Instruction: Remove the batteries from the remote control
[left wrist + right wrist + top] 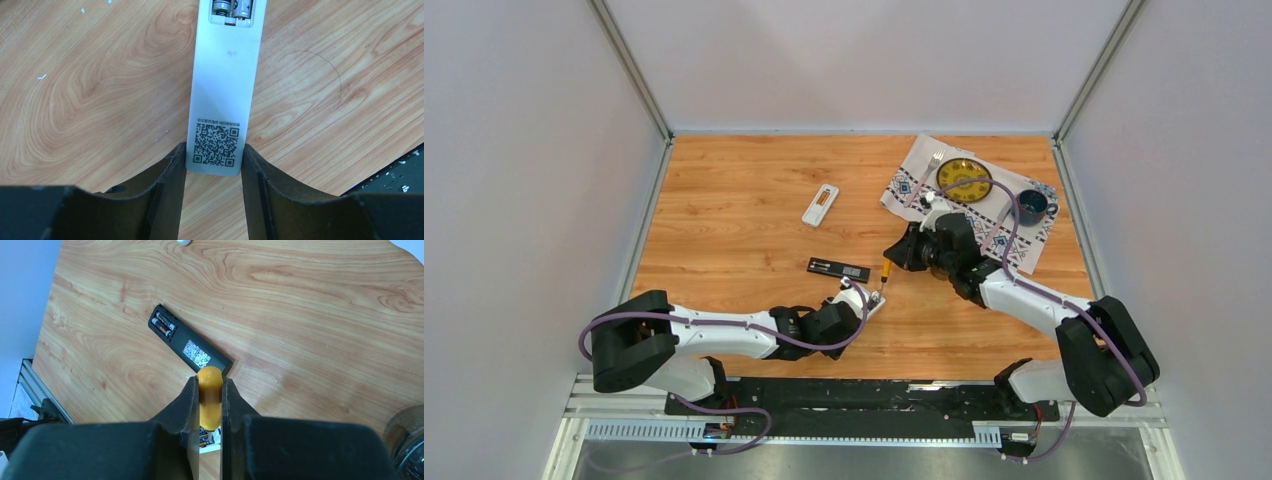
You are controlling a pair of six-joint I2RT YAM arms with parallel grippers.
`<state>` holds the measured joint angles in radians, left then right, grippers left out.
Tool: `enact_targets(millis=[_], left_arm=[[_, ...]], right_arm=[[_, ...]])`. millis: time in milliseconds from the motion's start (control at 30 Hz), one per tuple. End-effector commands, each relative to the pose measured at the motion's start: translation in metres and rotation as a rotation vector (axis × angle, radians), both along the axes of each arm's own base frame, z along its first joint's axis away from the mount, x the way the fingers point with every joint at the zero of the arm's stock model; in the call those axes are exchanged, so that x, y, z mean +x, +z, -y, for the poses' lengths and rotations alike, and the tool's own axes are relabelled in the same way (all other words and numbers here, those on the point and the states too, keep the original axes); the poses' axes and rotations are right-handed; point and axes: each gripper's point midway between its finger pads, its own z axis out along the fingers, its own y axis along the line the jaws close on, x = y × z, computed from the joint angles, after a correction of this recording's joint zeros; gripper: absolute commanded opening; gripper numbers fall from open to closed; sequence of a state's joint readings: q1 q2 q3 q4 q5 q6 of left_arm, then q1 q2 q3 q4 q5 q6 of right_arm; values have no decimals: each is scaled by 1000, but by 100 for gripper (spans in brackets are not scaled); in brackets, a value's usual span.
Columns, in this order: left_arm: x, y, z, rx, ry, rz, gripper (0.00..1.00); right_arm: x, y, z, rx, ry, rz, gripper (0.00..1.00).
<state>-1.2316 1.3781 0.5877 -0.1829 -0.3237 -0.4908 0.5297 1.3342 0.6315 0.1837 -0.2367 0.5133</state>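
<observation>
Your left fingers [170, 175] are clamping the white remote [226, 75] by its two long edges, one finger pressing on each side of the end that carries the QR code. The remote is lying back-up on the table [90, 100] and stretching straight ahead of those fingers. Two batteries [234, 7] are sitting side by side in its open compartment, at the end farthest from the grip. Your right fingers [189, 400] are squeezing the yellow handle of a screwdriver [210, 390] from both sides, with the handle's rounded end poking out just past the fingertips. From above, its shaft is pointing down at the battery end of the white remote, between your two sets of fingers. I cannot tell whether the tip is touching anything. Just beyond the right fingertips a black remote [192, 346] is lying flat, and two dark cells [164, 325] are showing in the open bay at its far end. A second white remote [821, 205] is lying well beyond both sets of fingers.
</observation>
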Motion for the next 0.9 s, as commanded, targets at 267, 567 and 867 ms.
enact_targets(millis=[267,567,867], left_arm=[[-7,-10,-8,26,8,-23,49],[-7,-12,-7,24,12,-25,33],[-8,-13,-7,25,3,-31,0]], right_arm=[[9,-6,-1,-62,5,-5,0],[-8,-6,-17,24,94,-49,0],[-27,2,-39,179,204,-108,0]])
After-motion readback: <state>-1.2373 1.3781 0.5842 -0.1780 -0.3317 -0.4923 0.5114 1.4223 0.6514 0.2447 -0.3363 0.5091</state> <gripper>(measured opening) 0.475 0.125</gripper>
